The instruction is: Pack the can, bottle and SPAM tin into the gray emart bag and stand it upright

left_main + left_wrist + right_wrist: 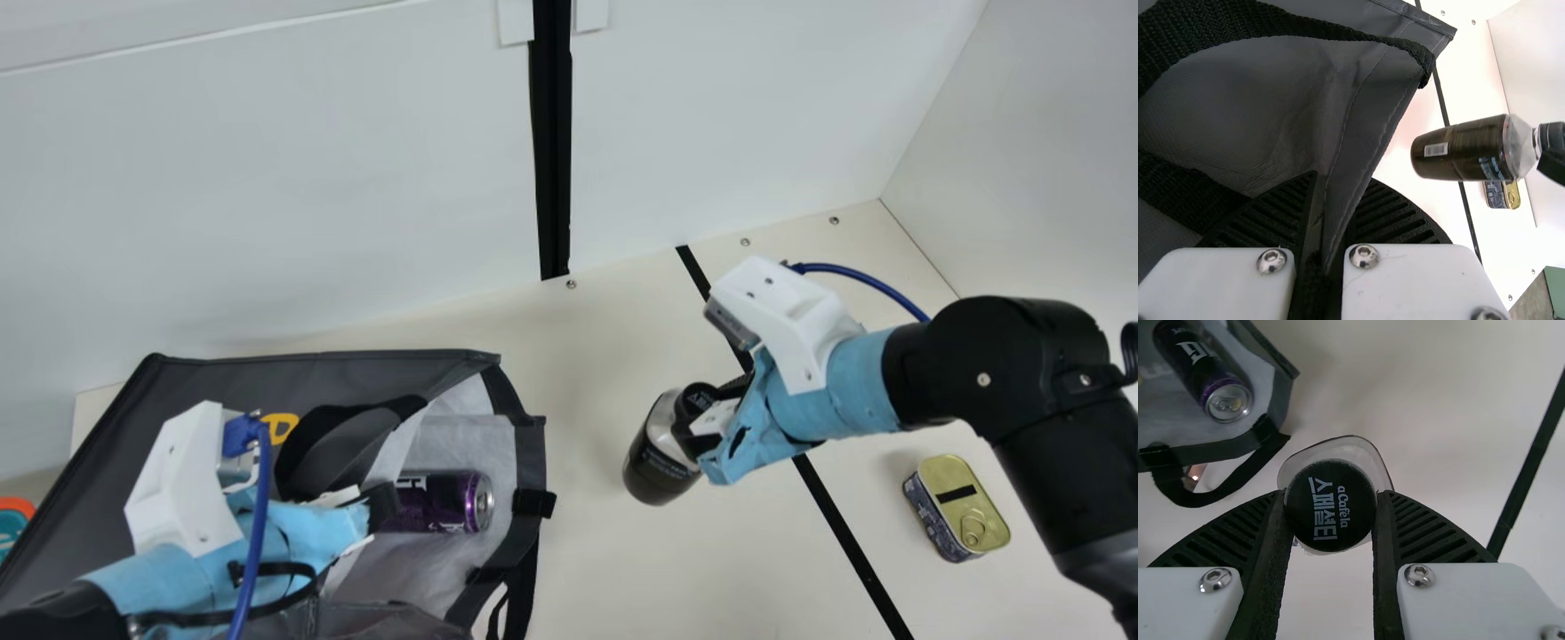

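**Right gripper (700,420) holding bottle (656,458) beside bag (391,366)**

Bag is lying on its side on the worktop (605,569), its mouth facing the bottle. Left gripper (382,508) is pinching a fold of bag fabric, jaws closed on it. Can (444,502) is lying inside, near the mouth, its tab end pointing outward. Tin (965,507) is resting on the worktop, lid up, outside the bag, across the black strip (843,533). Right jaws are gripping the bottle by its cap. White wall (267,178) is standing behind everything.

Bag (222,382) is gray, can (436,502) purple, btl (656,467) dk brn, tin (960,511) gold-top.
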### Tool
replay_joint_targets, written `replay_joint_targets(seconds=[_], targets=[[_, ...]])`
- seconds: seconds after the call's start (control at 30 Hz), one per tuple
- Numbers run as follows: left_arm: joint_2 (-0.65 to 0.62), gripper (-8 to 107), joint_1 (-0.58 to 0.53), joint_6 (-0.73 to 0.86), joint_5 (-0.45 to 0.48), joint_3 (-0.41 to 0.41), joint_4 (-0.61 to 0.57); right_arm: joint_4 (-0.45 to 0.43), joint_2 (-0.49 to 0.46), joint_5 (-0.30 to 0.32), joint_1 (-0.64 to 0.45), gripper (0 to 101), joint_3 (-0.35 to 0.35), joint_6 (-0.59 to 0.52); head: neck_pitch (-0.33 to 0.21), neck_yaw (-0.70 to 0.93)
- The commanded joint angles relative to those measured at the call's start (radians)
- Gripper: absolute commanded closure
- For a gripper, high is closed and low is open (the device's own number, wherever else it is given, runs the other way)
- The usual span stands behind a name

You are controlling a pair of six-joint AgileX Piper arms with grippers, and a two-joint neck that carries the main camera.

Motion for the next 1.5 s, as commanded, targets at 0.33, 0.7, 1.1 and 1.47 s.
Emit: replay_joint_targets(seconds=[0.33,0.7,1.1,1.47], targets=[[0.000,107,0.000,0.000,0.000,0.000,0.000,-0.001,-0.052,0.000,0.117,101,0.031,0.044,-0.023,-0.002],[0.000,107,0.000,0.000,0.000,0.000,0.000,0.127,-0.097,0.000,0.150,101,0.008,0.004,-0.023,-0.002],[0.000,107,0.000,0.000,0.000,0.000,0.000,0.299,-0.094,0.000,0.131,101,-0.011,-0.109,-0.023,-0.002],[0.000,107,0.000,0.000,0.000,0.000,0.000,0.421,-0.025,0.000,0.118,101,-0.004,-0.235,-0.023,-0.002]])
